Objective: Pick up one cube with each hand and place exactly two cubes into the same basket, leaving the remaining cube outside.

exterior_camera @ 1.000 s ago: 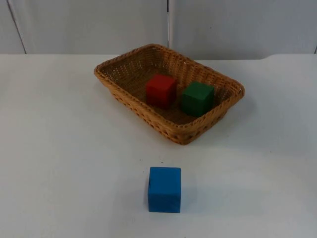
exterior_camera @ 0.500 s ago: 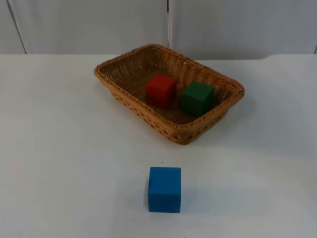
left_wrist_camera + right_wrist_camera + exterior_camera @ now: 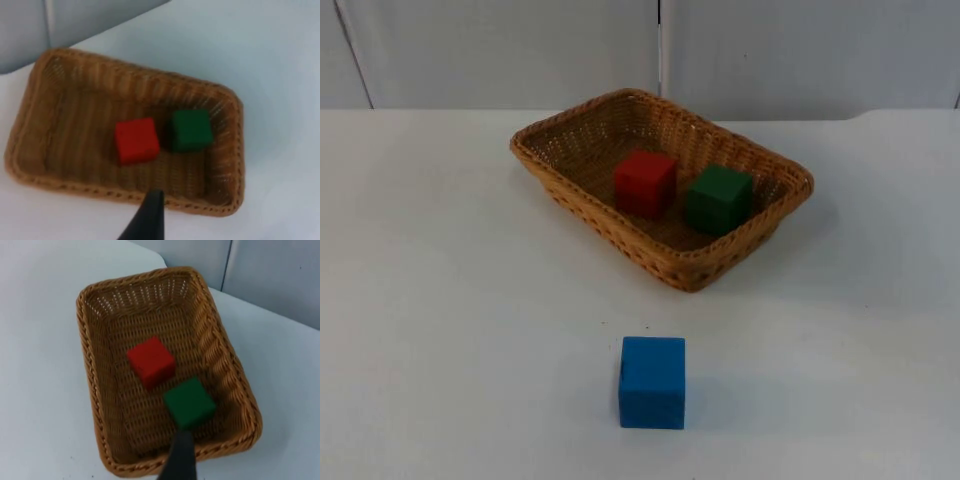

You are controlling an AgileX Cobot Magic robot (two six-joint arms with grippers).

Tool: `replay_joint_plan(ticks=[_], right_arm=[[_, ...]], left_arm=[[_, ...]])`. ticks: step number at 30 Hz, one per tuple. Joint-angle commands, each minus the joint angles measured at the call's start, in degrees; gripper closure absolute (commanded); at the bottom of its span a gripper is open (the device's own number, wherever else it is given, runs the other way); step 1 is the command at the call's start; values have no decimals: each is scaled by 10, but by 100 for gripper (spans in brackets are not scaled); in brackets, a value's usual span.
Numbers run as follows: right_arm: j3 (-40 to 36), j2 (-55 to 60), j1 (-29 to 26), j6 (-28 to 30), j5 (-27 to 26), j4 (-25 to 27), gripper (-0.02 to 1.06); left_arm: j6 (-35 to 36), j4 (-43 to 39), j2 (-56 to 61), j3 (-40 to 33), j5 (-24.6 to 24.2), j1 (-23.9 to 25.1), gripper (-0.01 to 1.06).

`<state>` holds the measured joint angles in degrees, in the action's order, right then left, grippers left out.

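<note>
Red cube [image 3: 645,182] and green cube [image 3: 718,198] sit side by side inside the basket [image 3: 582,210]; blue cube [image 3: 652,381] lies on the table [image 3: 440,300] well in front of the basket. Task looks done, so just keep both arms high and clear of the basket. Left gripper [image 3: 145,220] and right gripper [image 3: 179,457] hover above the basket, each holding nothing; can't tell if fingers are apart.

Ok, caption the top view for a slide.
Red cube and green cube sit in the wicker basket; blue cube stays outside.

tan woven basket [image 3: 760,232], red cube [image 3: 645,183], green cube [image 3: 718,199], blue cube [image 3: 652,382]
</note>
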<state>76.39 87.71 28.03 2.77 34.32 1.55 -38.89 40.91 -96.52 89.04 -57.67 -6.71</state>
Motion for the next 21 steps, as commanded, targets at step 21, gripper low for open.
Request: replay_joint_plan(ticks=[21], right_arm=[[-118, -162, -2, 2, -18, 5, 38]], left_arm=[[-13, -22, 259, -289, 137, -1, 14]])
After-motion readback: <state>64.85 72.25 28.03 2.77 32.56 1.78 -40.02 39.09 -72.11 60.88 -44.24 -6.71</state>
